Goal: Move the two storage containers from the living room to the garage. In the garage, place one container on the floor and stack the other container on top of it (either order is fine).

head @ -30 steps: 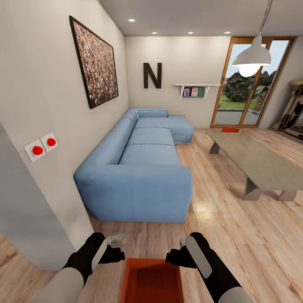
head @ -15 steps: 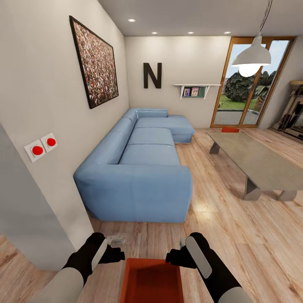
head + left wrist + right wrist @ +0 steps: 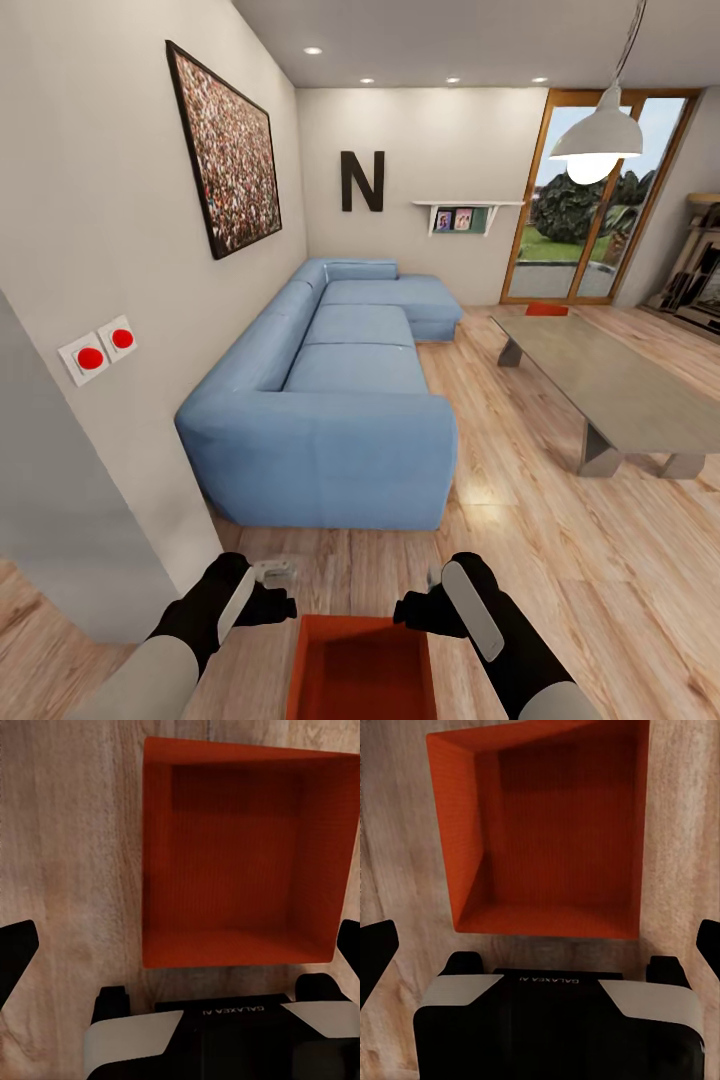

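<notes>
Nothing has moved since the earlier frames. Head view: bin [image 3: 360,668] on the wood floor [image 3: 560,560] between left gripper [image 3: 283,606] and right gripper [image 3: 408,612], probably staged for a two-sided lift; second bin [image 3: 547,309] by the glass doors. Left wrist: fingers [image 3: 15,956] spread, empty, bin just ahead. Right wrist: fingers [image 3: 376,949] likewise apart.
</notes>
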Controlling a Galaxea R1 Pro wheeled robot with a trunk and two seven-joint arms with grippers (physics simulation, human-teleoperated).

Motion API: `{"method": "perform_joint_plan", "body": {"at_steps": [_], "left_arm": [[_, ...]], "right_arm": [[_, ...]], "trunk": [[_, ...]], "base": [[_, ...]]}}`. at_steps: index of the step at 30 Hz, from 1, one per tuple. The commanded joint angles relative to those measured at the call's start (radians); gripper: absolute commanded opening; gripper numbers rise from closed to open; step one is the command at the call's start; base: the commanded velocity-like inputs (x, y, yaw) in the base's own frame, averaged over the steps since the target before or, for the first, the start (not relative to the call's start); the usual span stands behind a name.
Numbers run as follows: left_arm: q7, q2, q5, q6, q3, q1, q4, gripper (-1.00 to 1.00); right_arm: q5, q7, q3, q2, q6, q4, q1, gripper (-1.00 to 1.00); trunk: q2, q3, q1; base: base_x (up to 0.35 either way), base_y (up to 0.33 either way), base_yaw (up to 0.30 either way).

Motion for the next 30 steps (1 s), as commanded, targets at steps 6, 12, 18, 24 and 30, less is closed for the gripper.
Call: {"method": "perform_joint_plan", "body": {"at_steps": [6,12,18,24,30], "left_arm": [[0.004,0.001,0.007,0.005,-0.003,0.0,-0.001,1.0],[0.004,0.0,0.008,0.004,-0.003,0.0,-0.001,1.0],[0.003,0.0,0.011,0.004,0.0,0.0,-0.001,1.0],[0.003,-0.001,0.013,0.005,0.001,0.0,-0.001,1.0],[0.003,0.0,0.012,0.005,0.0,0.0,-0.001,1.0]], "right_arm": [[-0.013,-0.008,0.001,0.0,0.002,0.0,-0.001,1.0],[-0.013,-0.008,0.001,0.0,0.002,0.0,-0.001,1.0],[-0.014,-0.009,0.001,0.0,0.002,0.001,-0.001,1.0],[-0.015,-0.009,0.001,0.001,0.002,0.001,-0.001,1.0],[-0.015,-0.009,0.001,0.0,0.002,0.001,-0.001,1.0]], "trunk": [[-0.001,-0.004,0.0],[-0.001,-0.013,0.0],[-0.001,-0.022,0.0],[-0.001,-0.032,0.0],[-0.036,-0.057,0.019]], "base": [[0.0,0.0,0.0],[0.0,0.0,0.0],[0.0,0.0,0.0],[0.0,0.0,0.0],[0.0,0.0,0.0]]}}
